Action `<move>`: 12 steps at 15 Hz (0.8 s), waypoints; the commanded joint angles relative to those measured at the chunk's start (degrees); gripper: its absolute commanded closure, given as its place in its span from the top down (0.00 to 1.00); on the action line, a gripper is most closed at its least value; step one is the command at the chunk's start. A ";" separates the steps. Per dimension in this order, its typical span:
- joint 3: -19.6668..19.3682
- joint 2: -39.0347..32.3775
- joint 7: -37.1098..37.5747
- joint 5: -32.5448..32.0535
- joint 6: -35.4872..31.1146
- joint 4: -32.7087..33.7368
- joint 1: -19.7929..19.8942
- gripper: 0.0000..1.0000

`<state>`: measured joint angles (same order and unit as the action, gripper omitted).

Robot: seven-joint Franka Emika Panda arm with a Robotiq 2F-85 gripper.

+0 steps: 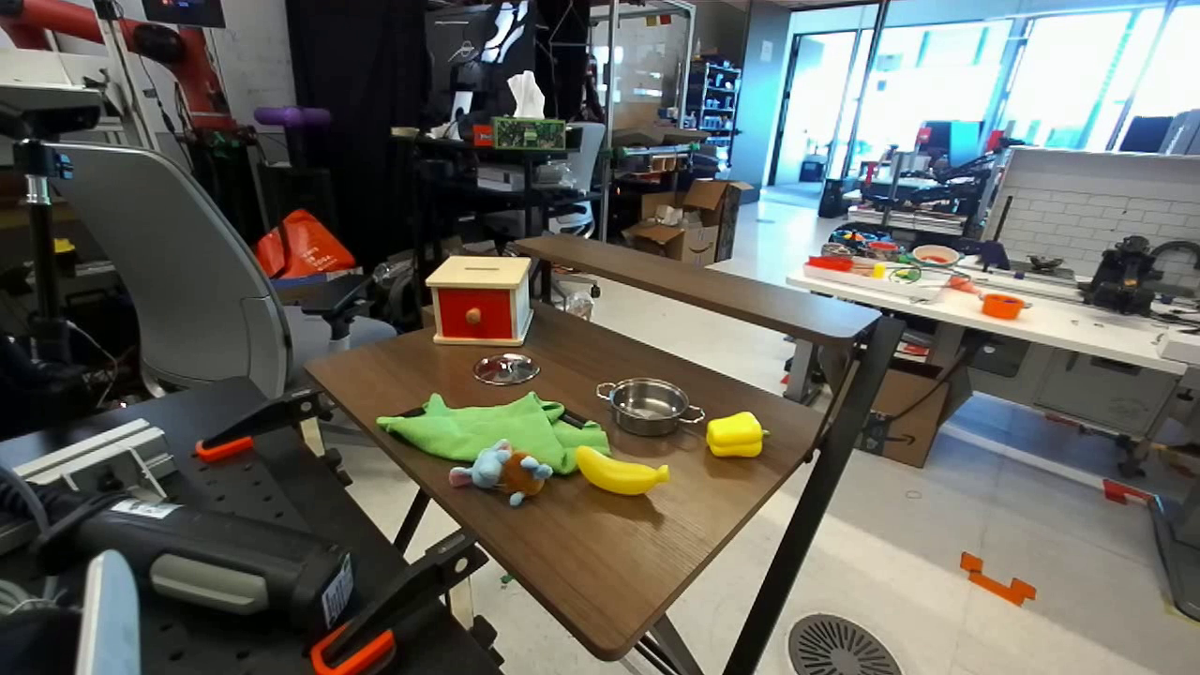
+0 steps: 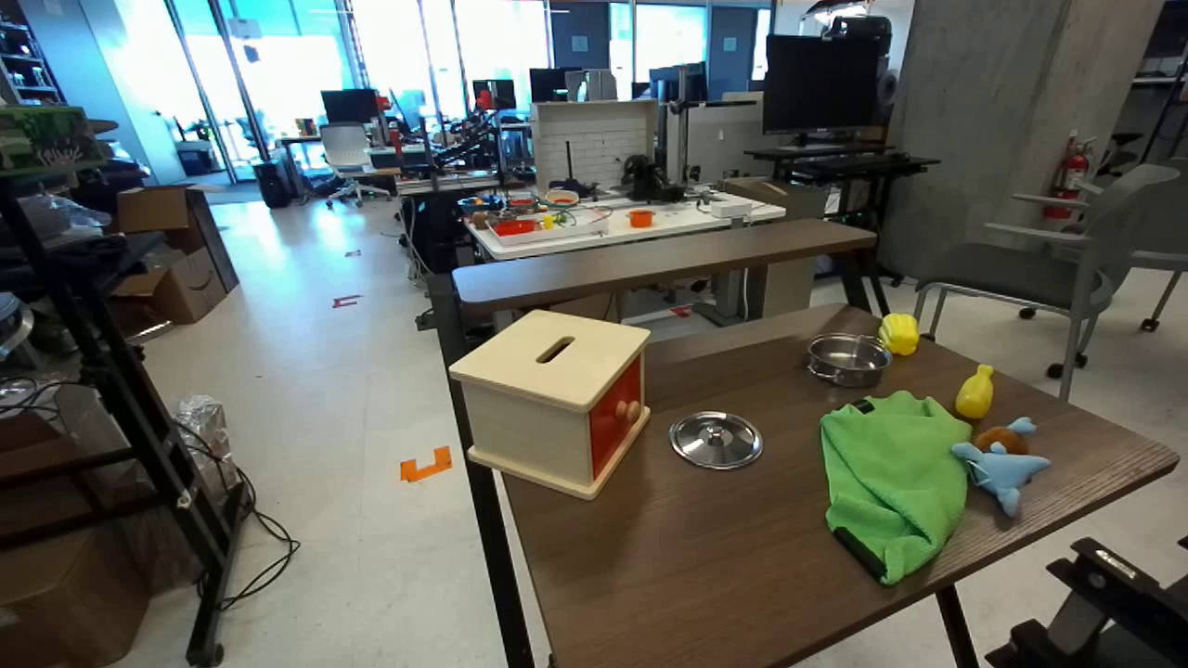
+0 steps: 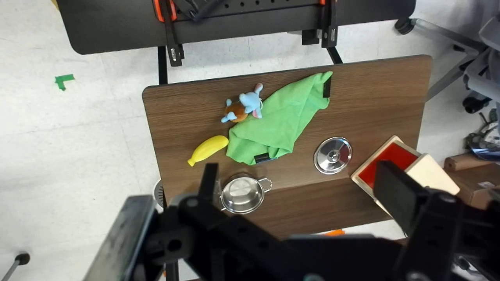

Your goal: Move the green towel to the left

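The green towel (image 1: 497, 427) lies crumpled and flat on the brown table, with black strips at its edges. It also shows in an exterior view (image 2: 896, 482) and in the wrist view (image 3: 281, 119). A blue and brown plush toy (image 3: 244, 105) touches or overlaps its edge, and a yellow banana (image 3: 208, 149) lies beside it. My gripper (image 3: 299, 171) is open in the wrist view, its two black fingers wide apart with nothing between them. It hangs well above the table, apart from the towel. The gripper is out of view in both exterior views.
A metal pot (image 1: 649, 406), a yellow pepper (image 1: 736, 435), a round metal lid (image 1: 506, 368) and a wooden box with a red front (image 1: 481, 300) stand on the table (image 1: 600, 562). A raised shelf (image 1: 694, 286) runs along one side. A black table with clamps (image 3: 250, 27) stands alongside.
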<state>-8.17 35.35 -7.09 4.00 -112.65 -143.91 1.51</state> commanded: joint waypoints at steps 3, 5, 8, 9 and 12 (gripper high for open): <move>3.65 -17.05 0.99 1.41 -13.36 0.93 -2.09 1.00; 5.35 -24.18 1.45 0.83 -17.77 1.66 -2.90 1.00; 7.50 -34.01 1.47 -0.18 -24.17 2.87 -3.76 1.00; 8.11 -37.35 1.65 -0.67 -26.33 3.44 -3.92 1.00; 9.08 -47.11 2.86 -2.27 -33.23 6.25 -3.83 1.00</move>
<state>0.16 -2.78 -5.94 3.62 -140.98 -141.98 -2.31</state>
